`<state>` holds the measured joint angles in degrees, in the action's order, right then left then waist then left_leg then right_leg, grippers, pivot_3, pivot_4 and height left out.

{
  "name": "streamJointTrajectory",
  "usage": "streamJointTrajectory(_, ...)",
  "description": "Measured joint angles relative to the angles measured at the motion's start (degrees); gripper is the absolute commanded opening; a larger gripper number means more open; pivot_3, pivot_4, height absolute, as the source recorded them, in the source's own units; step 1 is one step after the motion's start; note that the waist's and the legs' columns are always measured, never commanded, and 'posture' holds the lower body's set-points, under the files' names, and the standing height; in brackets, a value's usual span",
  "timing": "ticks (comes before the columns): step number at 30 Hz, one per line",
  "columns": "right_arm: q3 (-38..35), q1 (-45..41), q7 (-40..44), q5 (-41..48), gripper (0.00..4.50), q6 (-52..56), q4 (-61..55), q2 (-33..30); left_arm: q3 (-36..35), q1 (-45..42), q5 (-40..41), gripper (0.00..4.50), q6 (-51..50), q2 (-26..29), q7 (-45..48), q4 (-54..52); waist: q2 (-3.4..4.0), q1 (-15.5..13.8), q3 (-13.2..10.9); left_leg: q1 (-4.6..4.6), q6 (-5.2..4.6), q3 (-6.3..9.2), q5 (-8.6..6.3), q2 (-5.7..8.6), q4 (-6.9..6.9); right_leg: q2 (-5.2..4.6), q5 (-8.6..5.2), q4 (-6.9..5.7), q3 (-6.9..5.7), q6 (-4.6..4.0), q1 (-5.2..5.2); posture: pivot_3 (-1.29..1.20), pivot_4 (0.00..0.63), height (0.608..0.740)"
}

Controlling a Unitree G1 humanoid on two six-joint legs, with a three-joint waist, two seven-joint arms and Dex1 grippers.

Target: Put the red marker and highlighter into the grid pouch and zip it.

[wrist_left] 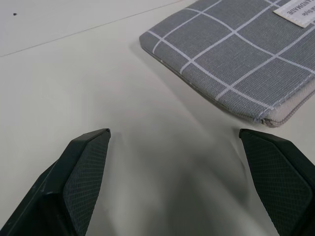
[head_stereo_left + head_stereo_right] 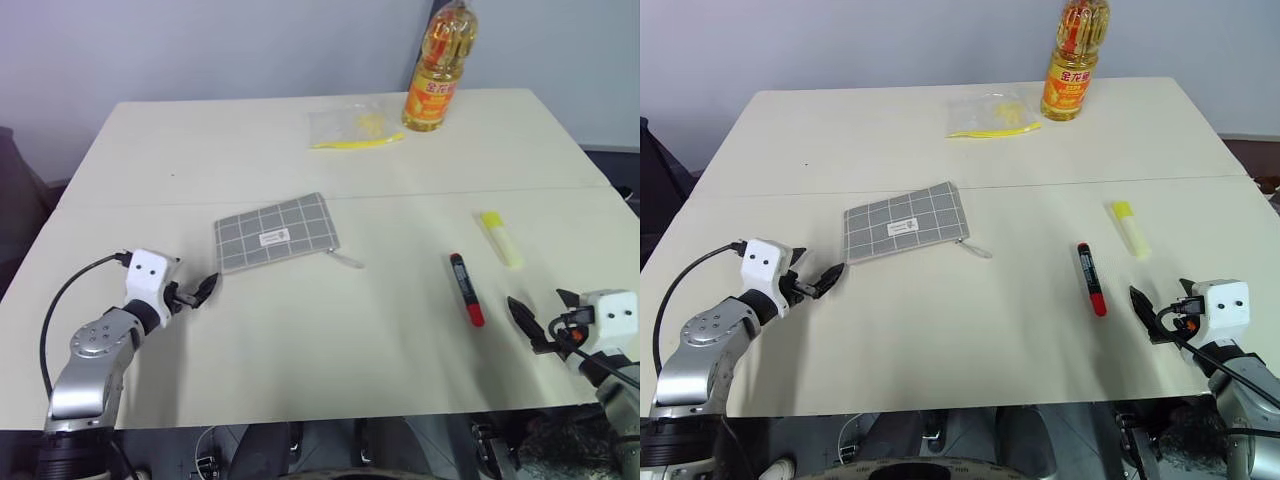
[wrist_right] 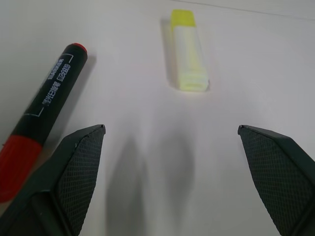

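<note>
The grey grid pouch lies flat on the cream table, left of the middle, with its zipper pull trailing off its right corner. To the right lies the red marker, black at its far end, and beyond it the pale-yellow highlighter. My left gripper hovers open just short of the pouch's near left corner, holding nothing. My right gripper is open and empty too, near the table's front right. It faces the marker and the highlighter.
A bottle of yellow oil stands at the back of the table. Beside it lies a clear plastic bag with yellow contents. A seam runs across the table's middle.
</note>
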<state>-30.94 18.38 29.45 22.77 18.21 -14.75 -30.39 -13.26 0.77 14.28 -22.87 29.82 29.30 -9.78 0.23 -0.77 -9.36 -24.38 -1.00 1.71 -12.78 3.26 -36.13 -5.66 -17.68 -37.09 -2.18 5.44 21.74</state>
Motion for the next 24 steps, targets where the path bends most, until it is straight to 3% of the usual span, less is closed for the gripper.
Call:
streamJointTrajectory(15,1.9,-5.1,0.0,-0.1,4.50,0.3,-0.3,-0.4,-1.9,1.2,1.1,4.42,-0.3,2.2,0.0,-2.1,0.00,0.1,0.0,0.00,0.00,-0.01,0.00,0.00,0.00,0.00,0.00,0.00,0.00,0.00,0.01,0.00,0.150,0.740)
streamJointTrajectory(24,10.1,-10.8,0.8,0.0,4.50,4.4,-3.0,-1.1,-2.1,3.1,-0.5,4.42,1.3,3.2,-0.1,-2.1,0.00,0.0,0.0,-0.01,0.00,-0.01,0.00,0.00,0.00,0.00,0.00,-0.01,0.00,0.00,0.03,0.00,0.150,0.740)
